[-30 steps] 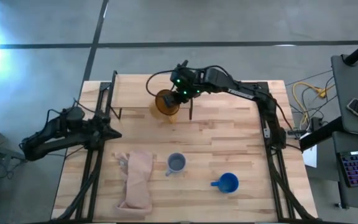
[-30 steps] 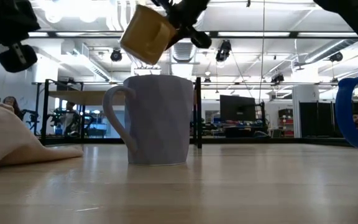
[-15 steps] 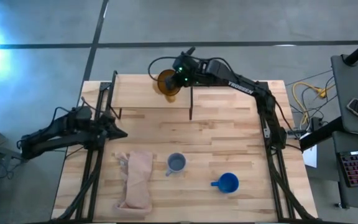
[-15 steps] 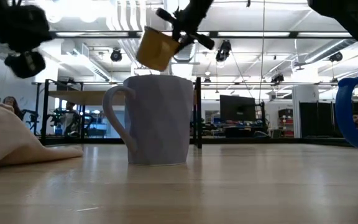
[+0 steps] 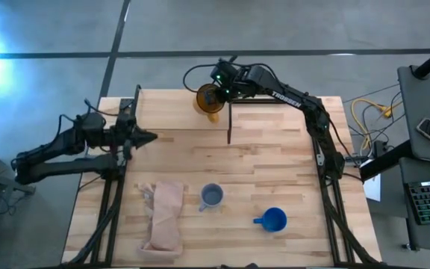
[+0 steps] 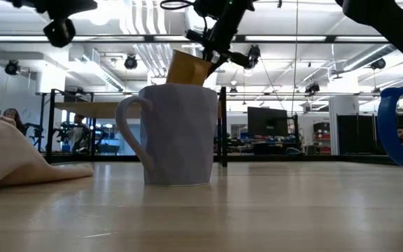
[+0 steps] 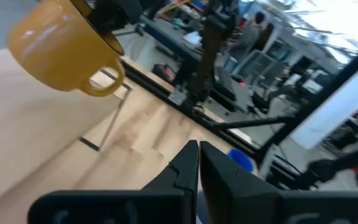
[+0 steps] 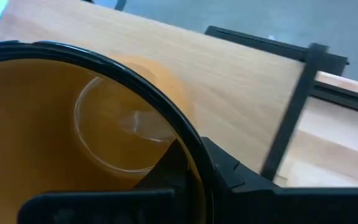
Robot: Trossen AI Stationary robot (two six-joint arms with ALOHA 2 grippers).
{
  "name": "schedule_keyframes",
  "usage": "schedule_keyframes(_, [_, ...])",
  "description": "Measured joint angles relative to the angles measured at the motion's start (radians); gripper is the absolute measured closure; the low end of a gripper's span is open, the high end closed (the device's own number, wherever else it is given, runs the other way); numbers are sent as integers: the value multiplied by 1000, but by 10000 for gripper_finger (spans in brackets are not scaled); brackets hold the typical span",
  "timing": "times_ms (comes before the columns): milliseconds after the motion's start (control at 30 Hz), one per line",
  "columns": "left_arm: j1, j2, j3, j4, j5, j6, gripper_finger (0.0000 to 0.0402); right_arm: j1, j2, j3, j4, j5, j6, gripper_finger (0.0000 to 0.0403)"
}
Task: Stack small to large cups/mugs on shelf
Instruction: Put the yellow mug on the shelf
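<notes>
Yellow-orange mug (image 5: 207, 99): carried from table edge of shelf (image 5: 172, 110) to above its far right, tilted, not yet set down
Right gripper (image 5: 220, 91): clamped on mug rim
Left gripper (image 5: 149, 137): closed, empty, advanced toward shelf
Grey-blue mug (image 5: 212, 196), blue mug (image 5: 273, 220): untouched on table (image 5: 275, 164)

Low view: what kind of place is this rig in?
Probably a robotics lab or workshop. Exposed ceiling with ducts and strip lights, black metal racks and a monitor stand behind the table, with a person far off at the left.
</notes>
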Motion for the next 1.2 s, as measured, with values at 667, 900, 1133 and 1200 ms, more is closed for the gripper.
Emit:
schedule_keyframes(667, [158, 538, 364, -58, -141, 263, 401, -9, 8, -3, -120, -20, -26, 388])
schedule_keyframes(900, [227, 620, 338, -49, -44, 261, 401, -9, 7, -3, -117, -19, -26, 388])
schedule_keyframes(1133, [230, 687, 360, -14, -27, 261, 401, -9, 6, -3, -91, -20, -26, 378])
schedule_keyframes(1200, [239, 697, 360, -18, -25, 263, 402, -9, 6, -3, -92, -24, -26, 382])
